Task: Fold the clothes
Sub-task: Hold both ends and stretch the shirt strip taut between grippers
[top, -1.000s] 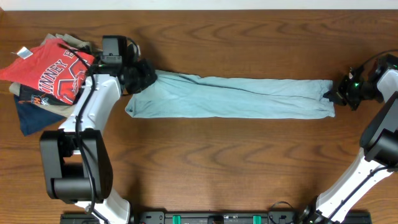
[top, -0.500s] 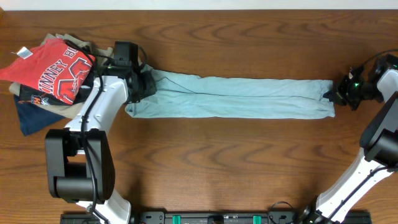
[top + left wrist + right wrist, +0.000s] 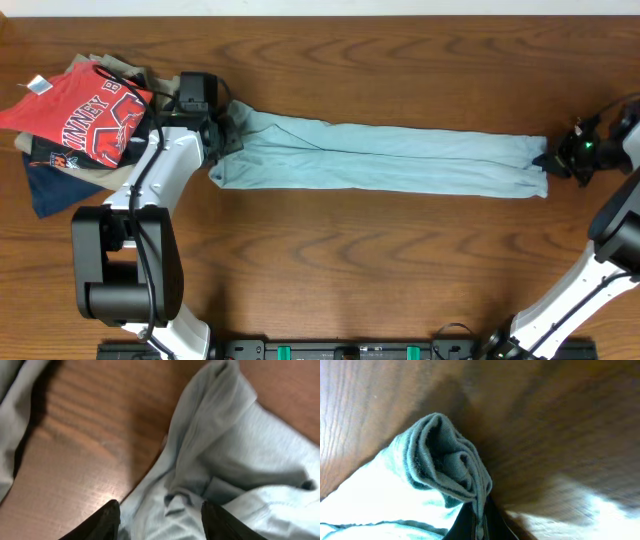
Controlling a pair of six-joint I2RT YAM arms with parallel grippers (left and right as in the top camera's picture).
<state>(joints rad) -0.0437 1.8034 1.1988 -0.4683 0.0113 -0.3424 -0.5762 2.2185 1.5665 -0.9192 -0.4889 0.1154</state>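
Note:
The clothes, a pale blue-grey T-shirt point(image 3: 380, 155), lie pulled into a long narrow band across the table. My left gripper point(image 3: 226, 132) hovers over the band's left end. In the left wrist view this gripper point(image 3: 162, 521) is open, its dark fingertips point(image 3: 107, 521) spread apart, and rumpled shirt fabric point(image 3: 220, 445) lies loose between them. My right gripper point(image 3: 556, 160) is at the band's right end. Seen from the right wrist, it point(image 3: 480, 527) is shut on a bunched fold of the shirt point(image 3: 445, 465).
A pile of other garments sits at the far left: a red shirt with white lettering point(image 3: 90, 115) on top, navy fabric point(image 3: 55, 190) and khaki fabric point(image 3: 120, 66) under it. The left arm point(image 3: 150, 195) runs beside the pile. Bare wood table point(image 3: 380, 260) lies in front of the band.
My left gripper has opened above the shirt's left end. The right gripper has moved right with its end, drawing the band longer and shifting it right.

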